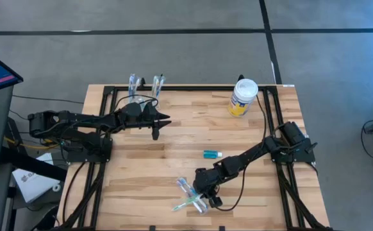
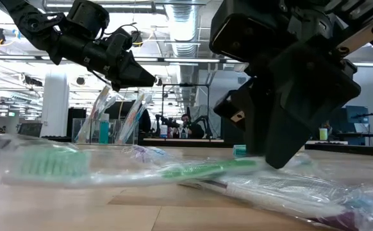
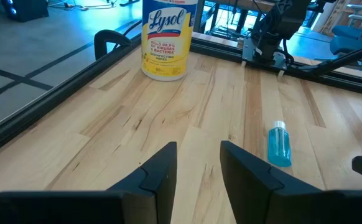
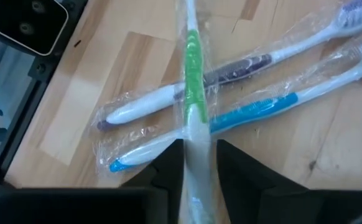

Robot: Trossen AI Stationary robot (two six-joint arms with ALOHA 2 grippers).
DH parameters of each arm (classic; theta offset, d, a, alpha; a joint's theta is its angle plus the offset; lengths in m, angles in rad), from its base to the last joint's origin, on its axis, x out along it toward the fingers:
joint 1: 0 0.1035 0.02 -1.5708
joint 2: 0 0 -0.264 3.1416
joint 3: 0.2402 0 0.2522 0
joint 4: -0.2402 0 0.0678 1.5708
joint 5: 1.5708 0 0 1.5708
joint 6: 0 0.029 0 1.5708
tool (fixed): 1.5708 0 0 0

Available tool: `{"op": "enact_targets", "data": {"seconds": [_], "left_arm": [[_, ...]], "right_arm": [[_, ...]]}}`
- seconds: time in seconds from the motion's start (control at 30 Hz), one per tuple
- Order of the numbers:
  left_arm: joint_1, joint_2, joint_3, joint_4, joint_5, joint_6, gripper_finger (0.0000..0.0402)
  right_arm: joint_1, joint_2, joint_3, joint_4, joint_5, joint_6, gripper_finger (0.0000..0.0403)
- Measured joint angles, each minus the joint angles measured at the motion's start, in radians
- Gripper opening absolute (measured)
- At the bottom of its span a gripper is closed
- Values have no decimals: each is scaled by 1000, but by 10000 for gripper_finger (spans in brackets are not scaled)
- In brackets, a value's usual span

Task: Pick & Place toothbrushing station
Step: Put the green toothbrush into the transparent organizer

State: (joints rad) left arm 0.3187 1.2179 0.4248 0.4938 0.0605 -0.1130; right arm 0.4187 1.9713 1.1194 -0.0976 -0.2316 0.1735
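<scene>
Three wrapped toothbrushes lie crossed near the table's front edge. A green-and-white one (image 4: 193, 81) rests on top of a white-purple one (image 4: 231, 67) and a blue one (image 4: 262, 109). My right gripper (image 4: 198, 168) is down on the pile (image 1: 190, 197), closing on the green toothbrush. At the far edge, more toothbrushes stand upright in a clear cup (image 1: 135, 86). A small teal bottle (image 1: 212, 154) lies on its side mid-table. My left gripper (image 1: 159, 125) hangs open above the table near the cup, with nothing between its fingers (image 3: 162, 171). My right gripper has the green toothbrush's white handle (image 4: 196, 140) between its two fingers, in the clear wrapper. The fingers slant down from above, from the table's right side. The toothbrush lies on the table (image 2: 199, 170), crossing over the other two brushes.
A white-lidded jar with a yellow label (image 1: 243, 97) stands at the far right. Black frame rails (image 1: 109, 96) run along the table's left, right and far edges. Bare wood lies between the teal bottle (image 3: 279, 144) and the cup.
</scene>
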Motion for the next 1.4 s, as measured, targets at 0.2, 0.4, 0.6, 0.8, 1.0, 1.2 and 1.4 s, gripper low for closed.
{"op": "enact_targets", "data": {"seconds": [0.2,0.4,0.6,0.8,1.0,1.2,1.4], "left_arm": [[0,0,0,0,0,0,117],[0,0,0,0,0,0,117],[0,0,0,0,0,0,117],[0,0,-4,0,0,2,117],[0,0,-22,1,-8,3,117],[0,0,-23,11,-8,3,117],[0,0,-23,21,-8,3,117]], "right_arm": [[0,0,0,-12,-22,-1,14],[-10,-2,1,-27,-26,7,12],[-24,-36,16,-73,13,-8,10],[-30,-106,32,-100,79,-51,5],[-55,-184,33,-104,201,-103,5],[-97,-233,33,-98,287,-138,5],[-153,-264,33,-82,311,-208,5]]}}
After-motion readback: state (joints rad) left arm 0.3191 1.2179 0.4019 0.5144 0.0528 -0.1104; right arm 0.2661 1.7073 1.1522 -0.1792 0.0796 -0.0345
